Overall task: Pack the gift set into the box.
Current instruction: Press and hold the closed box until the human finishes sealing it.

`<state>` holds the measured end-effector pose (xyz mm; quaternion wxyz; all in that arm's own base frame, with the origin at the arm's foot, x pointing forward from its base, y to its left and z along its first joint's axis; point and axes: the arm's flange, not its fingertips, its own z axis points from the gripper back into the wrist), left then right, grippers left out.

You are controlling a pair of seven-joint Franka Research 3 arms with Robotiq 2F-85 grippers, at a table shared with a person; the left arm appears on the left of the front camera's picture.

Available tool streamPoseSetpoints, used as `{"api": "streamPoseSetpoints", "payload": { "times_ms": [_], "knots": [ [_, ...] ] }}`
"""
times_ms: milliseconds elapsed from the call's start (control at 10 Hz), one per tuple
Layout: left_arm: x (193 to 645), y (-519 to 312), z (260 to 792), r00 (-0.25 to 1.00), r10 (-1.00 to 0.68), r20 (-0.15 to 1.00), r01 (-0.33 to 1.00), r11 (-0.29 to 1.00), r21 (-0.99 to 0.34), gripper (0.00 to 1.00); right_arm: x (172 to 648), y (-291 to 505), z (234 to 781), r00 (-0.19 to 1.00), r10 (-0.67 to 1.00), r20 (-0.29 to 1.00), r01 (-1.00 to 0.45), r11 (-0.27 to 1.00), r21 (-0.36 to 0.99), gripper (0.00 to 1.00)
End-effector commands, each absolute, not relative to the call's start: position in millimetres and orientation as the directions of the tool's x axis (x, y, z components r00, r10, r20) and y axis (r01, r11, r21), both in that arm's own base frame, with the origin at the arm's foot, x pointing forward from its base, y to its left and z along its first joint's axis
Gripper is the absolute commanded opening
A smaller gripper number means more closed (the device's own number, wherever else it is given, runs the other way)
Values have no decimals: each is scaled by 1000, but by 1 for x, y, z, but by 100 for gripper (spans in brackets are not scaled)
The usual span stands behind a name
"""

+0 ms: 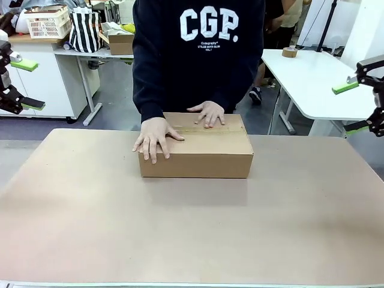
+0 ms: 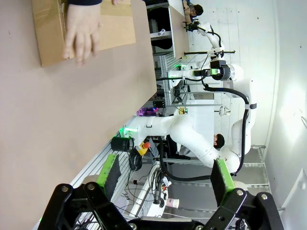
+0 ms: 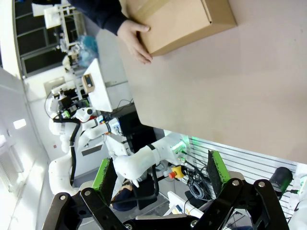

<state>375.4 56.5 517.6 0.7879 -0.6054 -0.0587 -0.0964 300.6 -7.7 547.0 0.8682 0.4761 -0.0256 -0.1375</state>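
At centre frame the closed box point(image 1: 198, 153) sits on the surface point(image 1: 192, 234) under a person's flat hands point(image 1: 155, 137), while the left gripper point(image 1: 27, 84) and right gripper point(image 1: 353, 108) hang open and empty at the side edges.

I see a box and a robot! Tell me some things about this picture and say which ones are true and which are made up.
1. The box has its top flaps shut. True.
2. The person's hands both rest on top of the box. True.
3. The robot's left hand is gripping the box. False: it hangs open off to the side of the table, far from the box.
4. The robot's right hand is squeezed shut. False: it is open and holds nothing.
5. The box sits on the table. True.
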Motion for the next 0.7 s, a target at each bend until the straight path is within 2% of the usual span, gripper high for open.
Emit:
{"api": "streamPoseSetpoints", "payload": {
  "times_ms": [0, 600],
  "knots": [
    [372, 58, 520, 976, -96, 196, 214, 254, -943, 100, 301, -9, 548, 963, -255, -85, 211, 521, 827, 100],
    [372, 58, 520, 976, -96, 196, 214, 254, -943, 100, 301, -9, 548, 963, -255, -85, 211, 521, 827, 100]
  ]
}}
